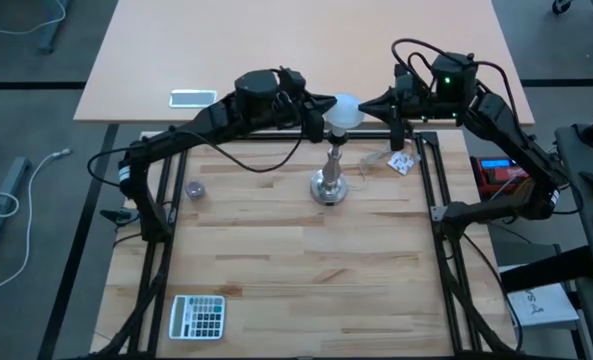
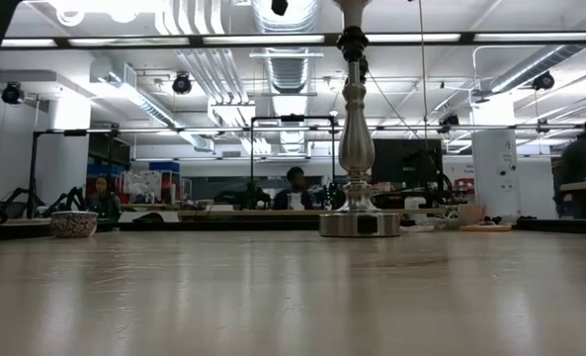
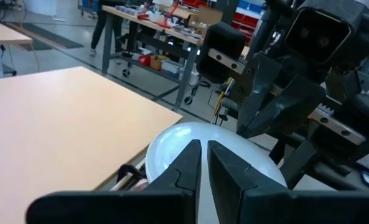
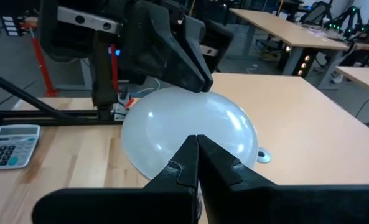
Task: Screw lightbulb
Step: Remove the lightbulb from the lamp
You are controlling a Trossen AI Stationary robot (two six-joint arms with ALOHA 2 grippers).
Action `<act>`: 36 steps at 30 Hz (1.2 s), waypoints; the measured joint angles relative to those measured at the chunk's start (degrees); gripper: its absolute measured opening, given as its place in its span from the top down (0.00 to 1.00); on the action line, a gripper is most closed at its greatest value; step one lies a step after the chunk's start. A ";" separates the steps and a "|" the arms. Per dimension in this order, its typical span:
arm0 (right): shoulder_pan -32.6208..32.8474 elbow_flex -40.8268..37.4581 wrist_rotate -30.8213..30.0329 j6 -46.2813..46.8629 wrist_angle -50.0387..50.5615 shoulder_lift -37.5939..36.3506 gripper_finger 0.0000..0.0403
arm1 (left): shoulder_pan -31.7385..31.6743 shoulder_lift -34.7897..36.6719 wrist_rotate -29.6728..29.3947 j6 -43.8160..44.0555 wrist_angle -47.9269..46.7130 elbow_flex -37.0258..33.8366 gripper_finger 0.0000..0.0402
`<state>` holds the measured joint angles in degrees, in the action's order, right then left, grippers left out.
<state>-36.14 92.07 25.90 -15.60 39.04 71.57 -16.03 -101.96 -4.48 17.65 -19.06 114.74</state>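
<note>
Nearest, low on the near left of the counter (image 1: 276,260), lies a calculator (image 1: 197,316). Farther back on the left sits a small round thing (image 1: 194,188), too small to tell what. Beyond the counter's far edge a phone (image 1: 193,97) lies on the pale table (image 1: 176,50).

My left fingers (image 1: 323,111) reach in from the left at the far middle, drawn almost together with only a thin slit between the tips, which sit at the left side of the bulb (image 1: 345,111). They are not wrapped around it; I cannot tell whether they touch the glass.

That white bulb sits on top of the silver stand (image 1: 330,180), whose round base rests on the counter near its far middle.

My right fingers (image 1: 368,105) come in from the right, pressed fully together, tips at the bulb's right side, holding nothing. Right of the stand lies a small patterned card (image 1: 402,162).
</note>
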 joint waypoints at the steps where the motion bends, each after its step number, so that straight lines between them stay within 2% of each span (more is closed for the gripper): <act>1: 0.00 0.00 0.01 -0.37 -0.26 0.38 1.00 | 0.29 0.01 -0.28 0.20 -0.16 -0.01 0.95; 8: -0.02 -0.13 -0.49 -1.02 -2.58 1.27 1.00 | 1.22 0.05 -1.28 3.87 -0.35 -0.67 0.95; 21: -0.11 -0.22 -2.15 -2.43 -7.09 3.22 1.00 | 2.92 -0.21 2.02 7.80 3.49 -0.90 0.95; 27: -0.29 -0.38 -2.39 -0.03 -10.17 2.63 1.00 | 4.58 0.33 -4.80 2.78 2.54 -0.28 0.95; 36: -0.48 2.47 -0.89 3.19 -6.50 -1.06 1.00 | 3.56 1.62 -6.82 -1.58 0.21 3.09 0.95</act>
<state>-36.62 94.54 25.01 -12.41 32.54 70.51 -12.47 -100.33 -11.30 16.07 -18.86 117.83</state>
